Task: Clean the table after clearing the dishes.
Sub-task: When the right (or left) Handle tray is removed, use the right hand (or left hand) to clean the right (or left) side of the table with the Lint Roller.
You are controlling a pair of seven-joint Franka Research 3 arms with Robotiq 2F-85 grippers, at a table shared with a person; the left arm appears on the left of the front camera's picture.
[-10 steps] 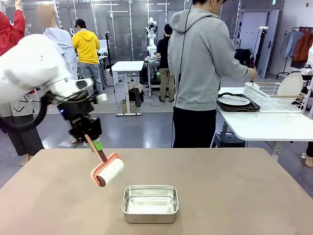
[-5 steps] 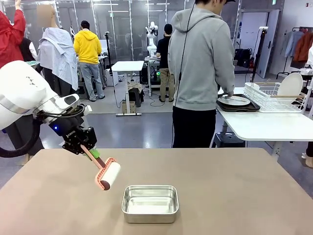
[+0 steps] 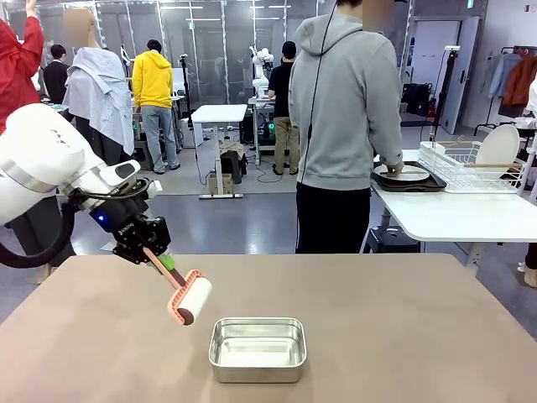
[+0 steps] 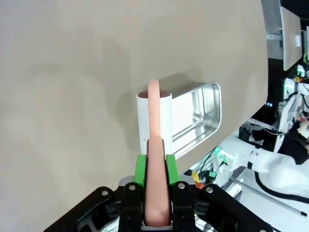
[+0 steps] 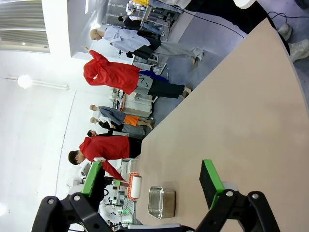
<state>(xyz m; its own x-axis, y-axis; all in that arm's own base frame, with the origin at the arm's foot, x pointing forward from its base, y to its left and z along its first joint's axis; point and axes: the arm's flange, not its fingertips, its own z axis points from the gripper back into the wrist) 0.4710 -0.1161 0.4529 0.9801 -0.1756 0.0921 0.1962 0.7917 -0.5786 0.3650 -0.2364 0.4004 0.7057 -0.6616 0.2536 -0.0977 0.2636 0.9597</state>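
Desk (image 3: 403,311): dishes off it; plate (image 3: 403,172) on tray (image 3: 428,185) on side table beyond far-right corner, person (image 3: 348,126) busy there. Pan (image 3: 257,348) sits mid near edge. Step, by my read: clearing done, cleaning starting. Left hand (image 4: 155,166) clenched on roller (image 3: 190,300) handle; roller low, just left of pan, contact with desk unclear. Right hand (image 5: 150,180) released, empty. Next: press roller flat, sweep in lanes, skirt pan. No legible writing.

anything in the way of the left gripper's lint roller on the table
Yes: a small steel pan sits on the table just beside the lint roller held in the left gripper, toward the robot's right.
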